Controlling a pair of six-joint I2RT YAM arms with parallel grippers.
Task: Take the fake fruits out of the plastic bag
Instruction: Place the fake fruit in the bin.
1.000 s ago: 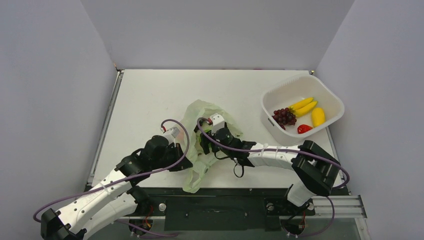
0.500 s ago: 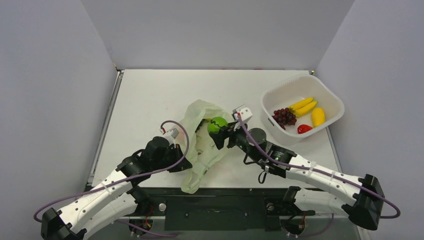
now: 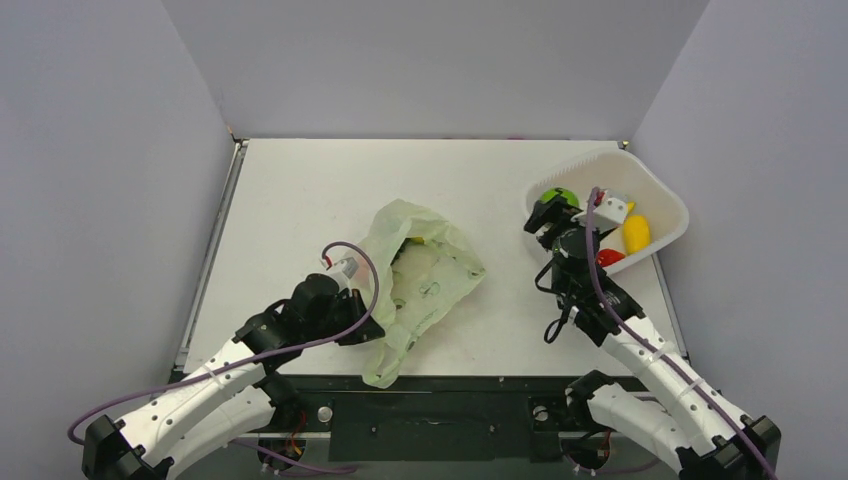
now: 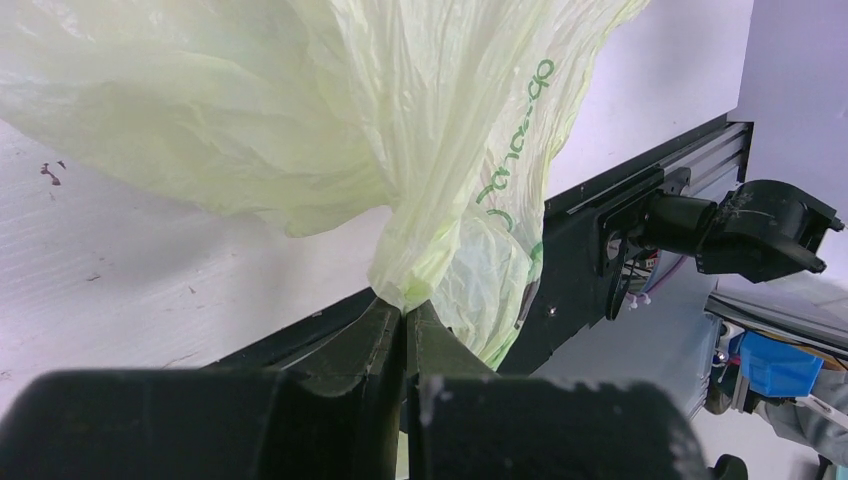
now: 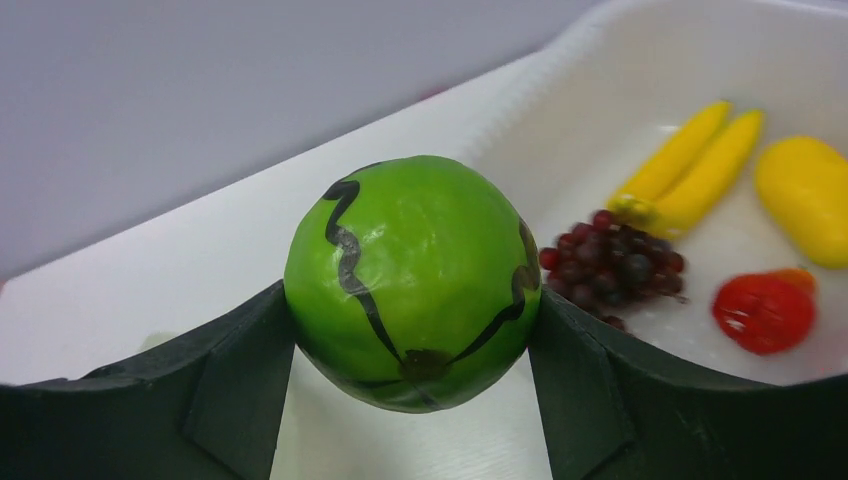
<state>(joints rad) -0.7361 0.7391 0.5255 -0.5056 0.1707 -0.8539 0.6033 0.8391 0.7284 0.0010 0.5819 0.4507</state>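
The right gripper [image 3: 555, 206] pinched a round green fake fruit [image 5: 412, 282] between its jaws, poised above the left rim of the white basket [image 3: 645, 170]. The basket's open interior lay just ahead and to the right. Well apart, near the table's centre, the left gripper [image 4: 405, 325] was pressed together on a gathered fold of the plastic bag [image 3: 430, 275].

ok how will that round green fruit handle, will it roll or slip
Probably rolls: the green fruit is near-spherical, so it may wander once released in the basket. Its glossy skin looks slippery, though the right gripper pinches it squarely at its widest.
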